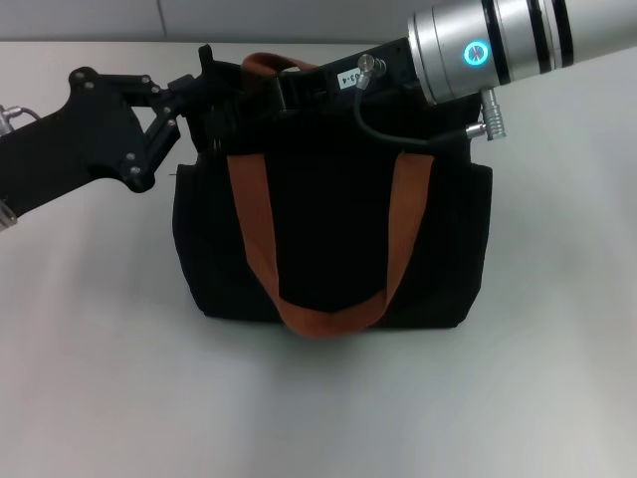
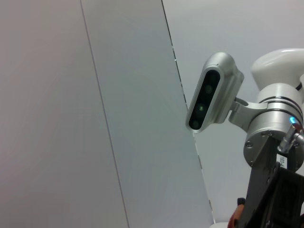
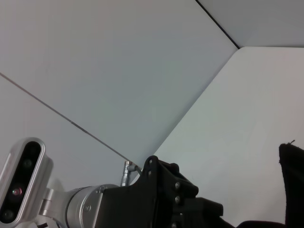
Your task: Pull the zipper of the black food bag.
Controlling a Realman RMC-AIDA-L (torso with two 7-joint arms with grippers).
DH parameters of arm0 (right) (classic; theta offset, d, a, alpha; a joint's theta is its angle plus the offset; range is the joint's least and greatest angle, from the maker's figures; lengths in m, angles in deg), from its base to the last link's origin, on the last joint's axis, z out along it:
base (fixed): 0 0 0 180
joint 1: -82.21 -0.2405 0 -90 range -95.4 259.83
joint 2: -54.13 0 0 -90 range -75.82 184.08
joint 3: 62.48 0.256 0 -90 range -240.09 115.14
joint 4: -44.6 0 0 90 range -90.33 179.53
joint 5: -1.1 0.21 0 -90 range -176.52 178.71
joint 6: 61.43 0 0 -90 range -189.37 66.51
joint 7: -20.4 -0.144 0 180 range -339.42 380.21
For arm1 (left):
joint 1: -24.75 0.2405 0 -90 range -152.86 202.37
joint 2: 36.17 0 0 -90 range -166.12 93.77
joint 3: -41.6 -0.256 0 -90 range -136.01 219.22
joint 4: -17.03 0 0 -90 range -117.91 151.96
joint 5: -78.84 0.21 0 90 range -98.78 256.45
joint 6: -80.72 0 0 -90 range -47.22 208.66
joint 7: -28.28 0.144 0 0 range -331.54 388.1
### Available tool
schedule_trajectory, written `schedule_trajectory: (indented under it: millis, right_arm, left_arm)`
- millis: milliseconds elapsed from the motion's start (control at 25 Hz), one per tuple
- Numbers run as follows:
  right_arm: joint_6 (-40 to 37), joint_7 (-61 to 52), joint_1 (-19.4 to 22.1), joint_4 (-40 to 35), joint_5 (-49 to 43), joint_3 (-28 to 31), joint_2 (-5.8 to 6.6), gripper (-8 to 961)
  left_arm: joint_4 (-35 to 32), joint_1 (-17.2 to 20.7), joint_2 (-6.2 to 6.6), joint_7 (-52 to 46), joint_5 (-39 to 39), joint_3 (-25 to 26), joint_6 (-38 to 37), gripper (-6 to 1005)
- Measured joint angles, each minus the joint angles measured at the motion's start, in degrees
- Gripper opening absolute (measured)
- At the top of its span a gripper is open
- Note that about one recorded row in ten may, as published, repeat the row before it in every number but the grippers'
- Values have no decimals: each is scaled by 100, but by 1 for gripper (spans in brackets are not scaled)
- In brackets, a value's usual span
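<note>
The black food bag (image 1: 333,214) stands upright mid-table in the head view. One orange-brown strap handle (image 1: 323,314) hangs down its front and the other (image 1: 267,64) rises at the top rear. My left gripper (image 1: 209,100) is against the bag's top left corner. My right gripper (image 1: 291,88) reaches in from the right over the bag's top edge, black against black. The zipper pull and its track are hidden behind the grippers and the bag's top. A corner of the bag (image 3: 291,183) shows in the right wrist view, with the left gripper's body (image 3: 178,202) near it.
The white table (image 1: 100,388) surrounds the bag, with a pale wall behind. The right arm's silver cylinder (image 1: 498,45) and cable (image 1: 398,134) hang over the bag's top right. The left wrist view shows the right arm's wrist camera (image 2: 209,97) and a bit of strap (image 2: 236,216).
</note>
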Motion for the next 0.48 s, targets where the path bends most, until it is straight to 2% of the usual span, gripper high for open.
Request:
schedule_trajectory:
  millis: [240, 480]
  right_arm:
    - [0, 4, -27, 0, 5, 0, -8, 220]
    - [1, 8, -21, 0, 3, 0, -9, 217]
  left_arm:
    - [27, -83, -7, -64, 32, -18, -6, 39]
    - [12, 34, 6, -68, 9, 35, -30, 40]
